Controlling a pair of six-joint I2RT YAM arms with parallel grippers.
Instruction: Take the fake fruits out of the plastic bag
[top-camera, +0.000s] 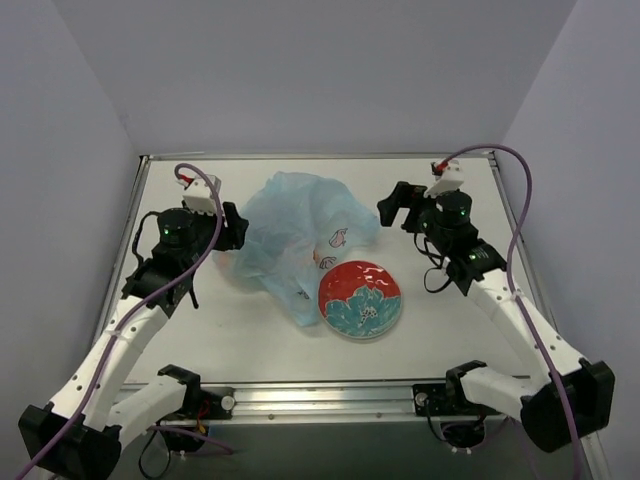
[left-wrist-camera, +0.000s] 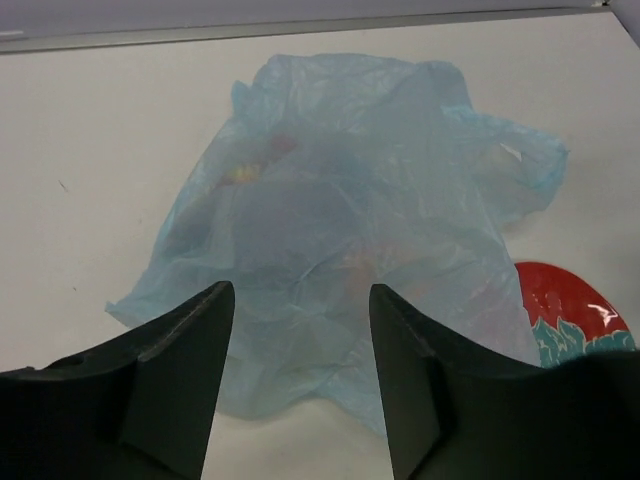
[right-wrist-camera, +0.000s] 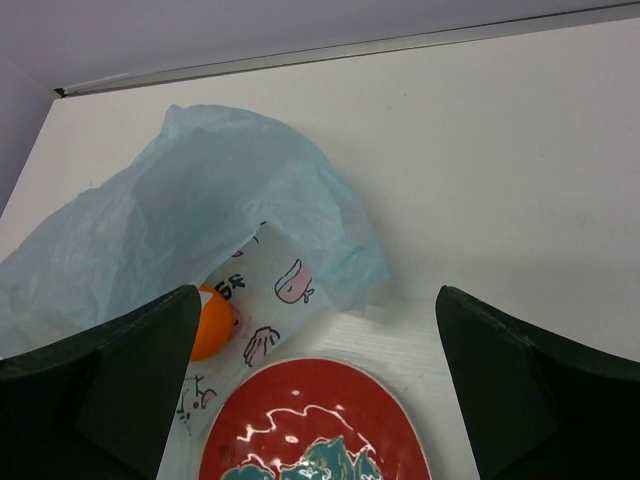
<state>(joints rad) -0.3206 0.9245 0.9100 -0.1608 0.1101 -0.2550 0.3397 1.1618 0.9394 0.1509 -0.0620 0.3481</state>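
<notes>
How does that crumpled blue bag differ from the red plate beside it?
The crinkled translucent light-blue plastic bag is heaped, an orange plastic fruit showing within; the round red teal-flowered plate is flat, opaque, bare. The bag spreads wider than the plate. Both lie on the table.

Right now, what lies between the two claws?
The crumpled plastic bag lies between the left gripper and the right gripper, clearest in the top view.

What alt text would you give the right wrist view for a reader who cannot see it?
A crinkled light-blue plastic bag lies on the white table, an orange fake fruit peeking out at its printed edge. A red plate with a teal pattern sits nearer the camera, framed by the open right pincer.
</notes>
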